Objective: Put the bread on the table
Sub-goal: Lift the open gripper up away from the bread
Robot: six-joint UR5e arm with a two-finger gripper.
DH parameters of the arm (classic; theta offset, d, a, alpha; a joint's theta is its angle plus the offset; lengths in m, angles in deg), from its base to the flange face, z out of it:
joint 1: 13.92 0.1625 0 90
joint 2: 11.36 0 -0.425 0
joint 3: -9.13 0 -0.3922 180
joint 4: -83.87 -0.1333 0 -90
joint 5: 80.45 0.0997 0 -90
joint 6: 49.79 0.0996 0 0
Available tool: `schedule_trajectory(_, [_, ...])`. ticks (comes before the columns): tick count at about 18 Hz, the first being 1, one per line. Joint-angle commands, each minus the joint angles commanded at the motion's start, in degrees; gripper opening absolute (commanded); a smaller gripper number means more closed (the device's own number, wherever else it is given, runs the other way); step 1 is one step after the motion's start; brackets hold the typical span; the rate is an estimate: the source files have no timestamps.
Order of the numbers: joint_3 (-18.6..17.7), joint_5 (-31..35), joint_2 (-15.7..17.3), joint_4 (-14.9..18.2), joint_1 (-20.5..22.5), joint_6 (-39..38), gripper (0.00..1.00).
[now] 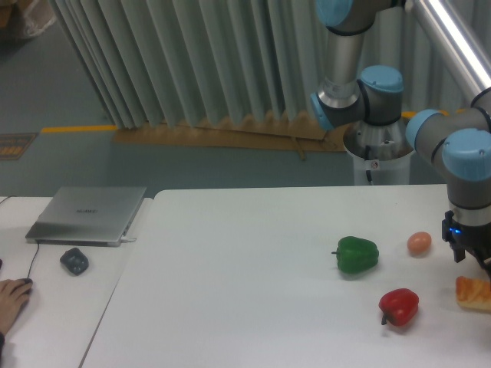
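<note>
The gripper is hovering at the right edge just above the bread; its jaws are parted. The bread is lying on the table, right of the red pepper.

At right you have a green pepper, a red pepper nearer, an egg; far left, a laptop and mouse.

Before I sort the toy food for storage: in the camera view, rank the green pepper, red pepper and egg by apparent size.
1. green pepper, largest
2. red pepper, slightly smaller, though it sits nearer the camera, so these two may be about alike
3. egg, clearly smallest
</note>
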Motion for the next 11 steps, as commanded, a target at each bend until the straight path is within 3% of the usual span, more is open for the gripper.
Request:
schedule_trajectory(1, [0.5,-0.5,0.1,1.2,0.3,2.5,1.00])
schedule_trajectory(4, [5.9,-1.0,-0.1,13.0,2.9,18.0,1.00])
schedule_trajectory(5, [6.6,-1.2,-0.1,15.1,3.6,22.1,1.00])
schedule_trajectory(9, [6.9,-1.5,0.1,16.0,4.3,31.9,1.00])
schedule_trajectory(11, [6.9,-1.5,0.0,16.1,4.4,33.0,1.00])
